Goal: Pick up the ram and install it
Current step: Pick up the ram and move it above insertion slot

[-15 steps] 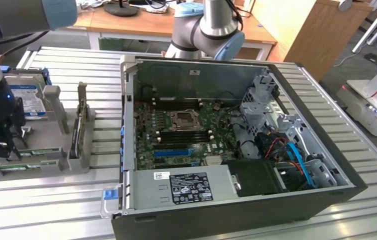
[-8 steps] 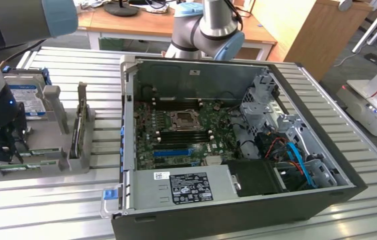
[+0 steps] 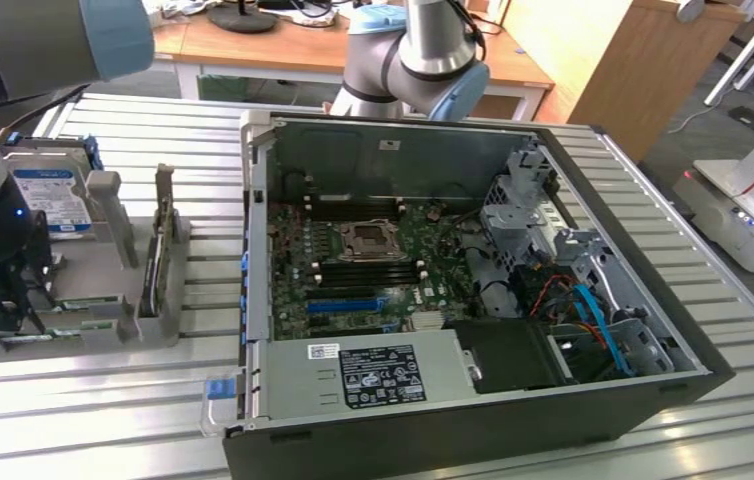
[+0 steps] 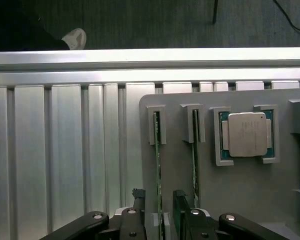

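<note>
Evidently the pick-up step is in hand. The jaws stand spread, one on each side of the ram (image 4: 157,165), a thin green stick standing on edge in the grey holder (image 4: 240,195) on the metal table. A second stick (image 4: 194,150) sits just outside the jaws. A clean grip likely calls for staying centred, squeezing only the straddled stick.

An open computer case (image 3: 484,420) fills the centre and right of the exterior view, its green motherboard (image 3: 444,250) exposed above a labelled power supply (image 3: 377,375). At the left, a grey holder (image 3: 110,290) on the slatted metal table (image 3: 84,420) carries a hard drive (image 3: 50,200). The wrist view shows a square silver CPU chip (image 4: 247,134) seated in a holder pocket. A wooden desk (image 3: 284,50) stands along the upper edge.
</note>
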{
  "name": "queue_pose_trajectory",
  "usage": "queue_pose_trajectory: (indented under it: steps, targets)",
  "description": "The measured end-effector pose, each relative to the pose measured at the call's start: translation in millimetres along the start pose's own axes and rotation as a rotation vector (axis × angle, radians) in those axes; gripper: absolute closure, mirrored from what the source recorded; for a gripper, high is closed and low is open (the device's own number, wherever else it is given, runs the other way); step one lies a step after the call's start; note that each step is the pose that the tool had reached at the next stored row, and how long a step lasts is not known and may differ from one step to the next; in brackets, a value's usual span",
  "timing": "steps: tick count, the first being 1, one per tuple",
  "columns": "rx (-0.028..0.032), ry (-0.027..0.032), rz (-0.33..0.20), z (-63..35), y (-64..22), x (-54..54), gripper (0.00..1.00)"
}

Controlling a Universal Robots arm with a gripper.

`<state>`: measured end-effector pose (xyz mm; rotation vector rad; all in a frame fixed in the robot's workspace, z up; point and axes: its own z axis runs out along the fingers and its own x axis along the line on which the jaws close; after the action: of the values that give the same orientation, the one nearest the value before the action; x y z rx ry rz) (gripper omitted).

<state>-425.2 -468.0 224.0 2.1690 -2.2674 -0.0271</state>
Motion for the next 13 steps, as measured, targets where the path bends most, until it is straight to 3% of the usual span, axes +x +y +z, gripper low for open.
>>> queue_pose_trajectory:
  steps: [9, 13]
  targets:
    - [0.0006, 0.0000, 0.000, 13.5, -0.2, 0.2, 0.64]
    - [0.0005, 0.0001, 0.000, 14.1, -0.2, 0.2, 0.64]
